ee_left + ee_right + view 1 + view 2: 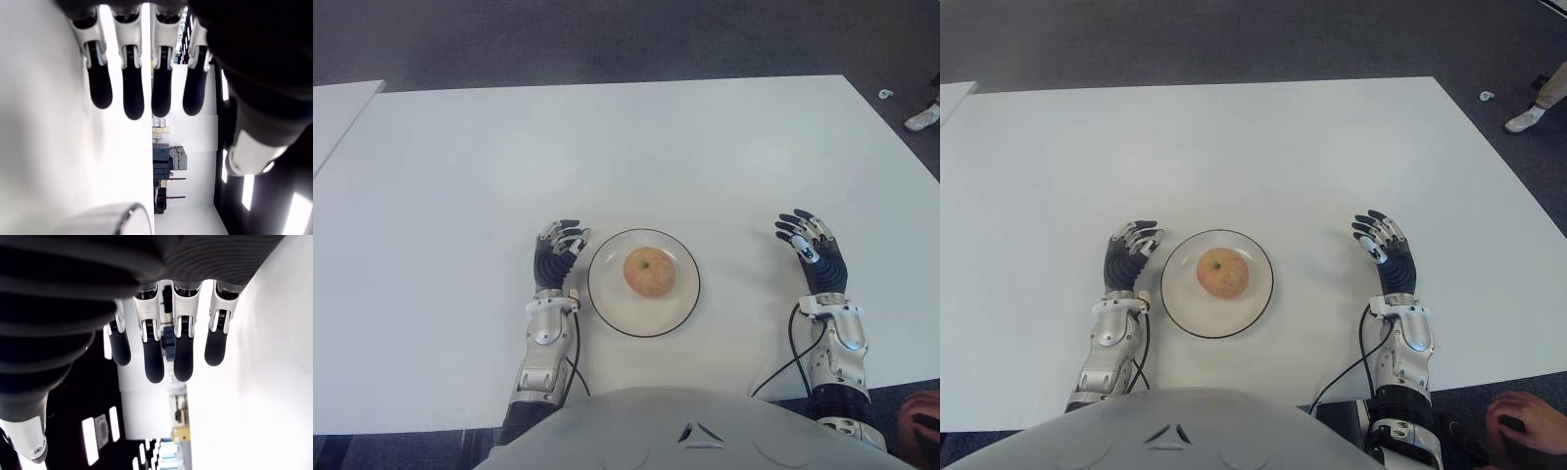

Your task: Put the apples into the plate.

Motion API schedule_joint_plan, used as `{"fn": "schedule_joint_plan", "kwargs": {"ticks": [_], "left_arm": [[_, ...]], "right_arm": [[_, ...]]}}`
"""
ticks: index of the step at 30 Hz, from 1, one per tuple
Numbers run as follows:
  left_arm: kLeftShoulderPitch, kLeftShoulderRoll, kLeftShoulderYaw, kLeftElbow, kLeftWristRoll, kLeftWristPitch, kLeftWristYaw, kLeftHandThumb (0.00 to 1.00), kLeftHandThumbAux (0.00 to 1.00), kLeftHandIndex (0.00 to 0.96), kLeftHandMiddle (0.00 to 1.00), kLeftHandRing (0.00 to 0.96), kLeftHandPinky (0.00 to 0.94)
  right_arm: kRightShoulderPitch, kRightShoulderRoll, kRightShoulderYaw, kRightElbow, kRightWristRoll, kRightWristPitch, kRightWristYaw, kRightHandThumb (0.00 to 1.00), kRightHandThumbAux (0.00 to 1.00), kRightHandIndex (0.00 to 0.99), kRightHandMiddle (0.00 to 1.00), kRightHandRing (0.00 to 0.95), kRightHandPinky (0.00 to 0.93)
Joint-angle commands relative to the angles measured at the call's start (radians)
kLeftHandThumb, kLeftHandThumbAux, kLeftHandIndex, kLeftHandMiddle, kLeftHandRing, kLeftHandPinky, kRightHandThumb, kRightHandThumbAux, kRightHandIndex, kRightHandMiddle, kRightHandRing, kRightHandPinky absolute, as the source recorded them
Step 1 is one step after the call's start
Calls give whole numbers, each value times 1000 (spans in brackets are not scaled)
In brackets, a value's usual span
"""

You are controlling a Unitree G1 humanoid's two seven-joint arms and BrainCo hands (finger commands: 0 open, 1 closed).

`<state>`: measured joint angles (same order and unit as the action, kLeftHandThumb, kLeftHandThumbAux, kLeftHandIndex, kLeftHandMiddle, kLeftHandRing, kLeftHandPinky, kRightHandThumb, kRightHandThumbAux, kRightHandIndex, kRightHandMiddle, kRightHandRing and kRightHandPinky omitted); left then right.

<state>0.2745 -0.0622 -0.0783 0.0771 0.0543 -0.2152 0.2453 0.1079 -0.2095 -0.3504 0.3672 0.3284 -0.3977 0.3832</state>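
Note:
One yellow-red apple [650, 272] sits in the middle of a white plate [611, 294] with a dark rim, near the front of the white table [626, 157]. My left hand [556, 251] shows just left of the plate, fingers relaxed and spread, holding nothing. My right hand [810, 247] shows well to the right of the plate, also open and empty. In the left wrist view the fingers [132, 88] hang straight beside the table surface. The right wrist view shows straight fingers [151, 357] with nothing between them.
A second white table [337, 113] stands at the far left. Dark carpet lies beyond the table. A person's shoe [1526, 119] shows on the floor at the far right, and a person's hand [1523, 416] at the near right corner.

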Motion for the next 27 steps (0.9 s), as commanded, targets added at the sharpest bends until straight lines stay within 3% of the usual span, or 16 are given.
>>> {"fn": "schedule_joint_plan", "kwargs": {"ticks": [1,8,11,14,27], "left_arm": [[6,-38,-5,23,-1,-1,0,676,719,402,345,366,379],[13,-39,-13,13,-4,-22,-7,673,719,402,344,369,377],[15,-42,-17,7,-5,-24,-6,672,719,401,344,369,376],[21,-44,-21,-2,-11,-32,-9,672,719,401,344,369,377],[48,-46,-43,-59,-1,-20,-4,673,718,402,345,370,380]], "right_arm": [[-14,-5,-8,23,20,22,7,389,608,211,303,277,270],[-23,-14,-11,38,26,21,12,389,608,211,303,277,270],[25,9,83,-155,-60,140,-55,441,608,207,296,277,288],[45,8,119,-221,-66,192,-53,509,604,202,289,281,310],[71,15,141,-257,-61,195,-47,519,602,233,315,298,327]]}}
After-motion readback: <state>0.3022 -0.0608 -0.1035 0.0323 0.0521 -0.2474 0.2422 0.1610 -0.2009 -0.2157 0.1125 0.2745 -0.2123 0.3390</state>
